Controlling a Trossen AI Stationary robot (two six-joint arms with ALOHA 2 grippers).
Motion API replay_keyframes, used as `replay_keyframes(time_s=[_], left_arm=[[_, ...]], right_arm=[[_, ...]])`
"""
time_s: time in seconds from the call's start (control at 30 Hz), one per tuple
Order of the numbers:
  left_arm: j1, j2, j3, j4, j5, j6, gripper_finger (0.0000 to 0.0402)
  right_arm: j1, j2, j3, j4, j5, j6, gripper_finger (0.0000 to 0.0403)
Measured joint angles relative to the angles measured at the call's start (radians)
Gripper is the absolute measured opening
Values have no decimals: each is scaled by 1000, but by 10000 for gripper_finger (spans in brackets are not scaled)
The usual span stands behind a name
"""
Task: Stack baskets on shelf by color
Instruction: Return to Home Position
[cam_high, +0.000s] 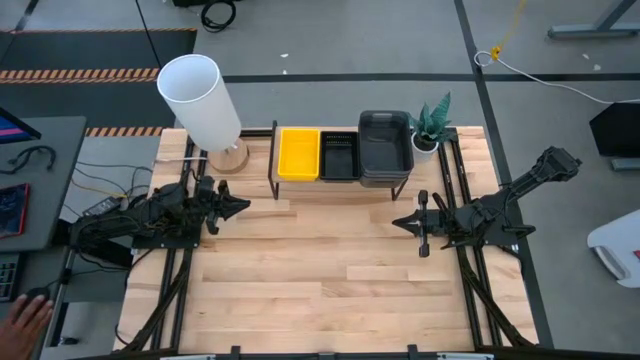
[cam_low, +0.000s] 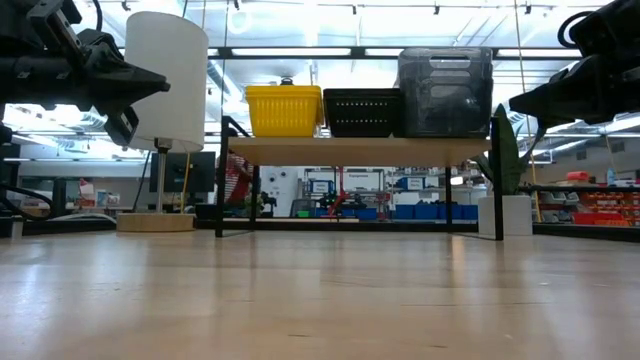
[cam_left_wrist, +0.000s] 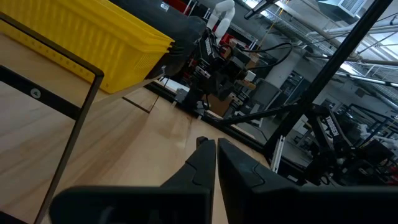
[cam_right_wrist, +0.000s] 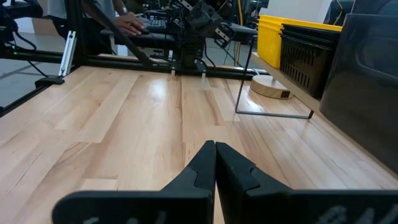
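Observation:
On the low wooden shelf (cam_high: 340, 185) near the table's far edge the baskets sit side by side: yellow (cam_high: 298, 153) on the left, black slotted (cam_high: 338, 155) in the middle, dark grey stack (cam_high: 385, 147) on the right. The low view shows yellow (cam_low: 284, 110), black (cam_low: 362, 112) and grey (cam_low: 445, 92) on the plank (cam_low: 355, 150). My left gripper (cam_high: 243, 207) hangs shut over the table's left part, clear of the shelf. My right gripper (cam_high: 397, 222) hangs shut over the right part, pointing left. Neither holds anything.
A white lamp (cam_high: 203, 105) on a round wooden base stands left of the shelf. A small potted plant (cam_high: 430, 130) stands right of the grey stack. The wooden tabletop (cam_high: 330, 280) spreads in front of the shelf. A person's hand (cam_high: 25, 318) shows beyond the table's left edge.

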Motion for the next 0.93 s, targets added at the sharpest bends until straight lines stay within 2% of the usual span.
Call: replay_keyframes(time_s=[0.33,0.7,0.93], left_arm=[[0,0,0,0,0,0,33],[0,0,0,0,0,0,24],[0,0,0,0,0,0,33]], right_arm=[[0,0,0,0,0,0,14],[0,0,0,0,0,0,14],[0,0,0,0,0,0,14]])
